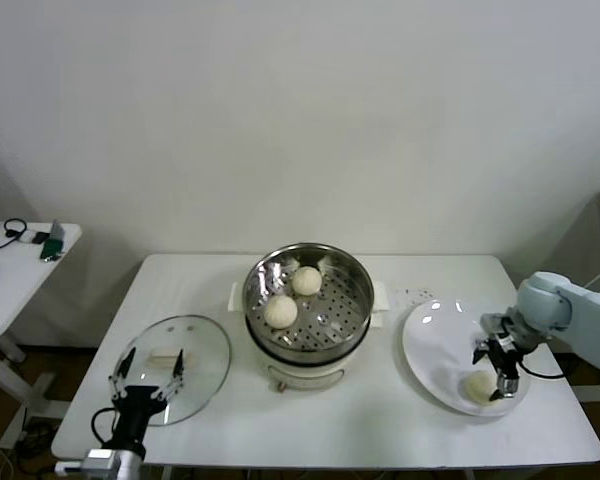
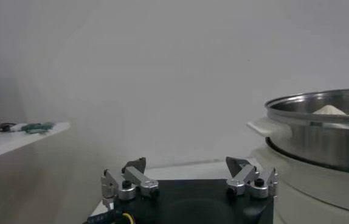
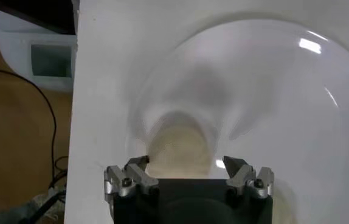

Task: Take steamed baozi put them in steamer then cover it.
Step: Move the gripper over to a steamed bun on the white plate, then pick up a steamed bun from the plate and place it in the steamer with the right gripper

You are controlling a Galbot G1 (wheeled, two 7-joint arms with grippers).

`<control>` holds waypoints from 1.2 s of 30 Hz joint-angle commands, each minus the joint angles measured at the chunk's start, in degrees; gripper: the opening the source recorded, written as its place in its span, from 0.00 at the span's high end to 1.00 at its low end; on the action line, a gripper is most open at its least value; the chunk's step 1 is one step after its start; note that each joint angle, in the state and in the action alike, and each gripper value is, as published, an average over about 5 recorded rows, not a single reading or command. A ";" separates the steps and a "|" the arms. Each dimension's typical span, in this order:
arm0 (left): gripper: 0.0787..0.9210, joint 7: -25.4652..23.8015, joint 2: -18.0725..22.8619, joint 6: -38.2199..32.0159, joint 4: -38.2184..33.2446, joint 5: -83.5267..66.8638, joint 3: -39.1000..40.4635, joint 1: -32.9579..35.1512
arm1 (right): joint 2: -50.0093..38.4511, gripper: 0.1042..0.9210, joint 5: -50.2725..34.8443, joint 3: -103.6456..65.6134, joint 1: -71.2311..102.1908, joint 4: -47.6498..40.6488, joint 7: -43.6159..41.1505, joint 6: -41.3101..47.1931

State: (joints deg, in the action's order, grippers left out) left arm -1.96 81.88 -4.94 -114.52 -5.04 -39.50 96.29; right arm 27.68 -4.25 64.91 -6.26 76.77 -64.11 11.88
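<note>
A: Status of loading?
B: Two baozi seated on the perforated tray inside the steamer, at table centre. Two baozi left on the plate, near its front edge, at table right. Fourth bun only partly visible, by the right gripper.

A: Right gripper?
B: Positioned directly over one plate bun, right gripper with jaws spread wide, nothing held. In the right wrist view, bun centred between the fingers, apparently not yet pinched. Judged to be at the approach stage of a pick.

A: Left gripper?
B: Left gripper parked at the front left corner, over the near rim of the cover. Jaws wide, empty.

A: Cover orientation?
B: Flat on the table, left of the steamer, well apart from it. Bar handle facing up, long axis running left to right, roughly parallel to the table's front edge. Advisable to grasp across the bar's short side, so jaws set front to back.

A: Bun orientation?
B: Round, no usable long axis; any approach angle judged acceptable. Soft dough, so light closure recommended.

A: Remaining?
B: Pick the plate buns, transfer to a free tray area, then lift the cover and seat it on the steamer rim. Roughly halfway.
</note>
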 commanded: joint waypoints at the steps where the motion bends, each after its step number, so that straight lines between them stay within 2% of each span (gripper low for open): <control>1: 0.12 0.01 -0.15 -0.05 0.26 0.06 -0.03 -0.07 | 0.29 0.12 0.61 -0.87 1.95 -0.89 -0.26 -0.08; 5: 0.12 0.03 -0.19 -0.04 0.40 0.08 0.04 -0.20 | 0.36 0.14 0.57 -0.52 1.81 -1.18 -0.49 -0.08; 15: 0.12 0.11 -0.27 0.14 0.47 0.31 0.33 -0.55 | 1.59 0.25 0.08 0.39 0.12 -2.29 -0.80 -0.36; 21: 0.12 0.11 -0.26 0.11 0.62 0.33 0.39 -0.54 | 2.93 0.27 -0.77 4.90 -6.52 -2.64 -1.27 -2.32; 27: 0.12 0.13 -0.28 0.13 0.48 0.30 0.52 -0.66 | 8.64 0.27 -0.47 16.50 -23.24 -2.45 -2.46 -9.93; 36: 0.12 0.16 -0.42 -0.07 0.35 -0.10 0.35 -0.49 | 23.12 0.27 -4.36 26.13 -44.48 -1.12 -3.37 -22.31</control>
State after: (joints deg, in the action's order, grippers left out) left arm -1.80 81.51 -4.95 -114.10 -5.01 -39.11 95.73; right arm 38.83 -6.15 80.38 -29.80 75.02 -66.81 0.56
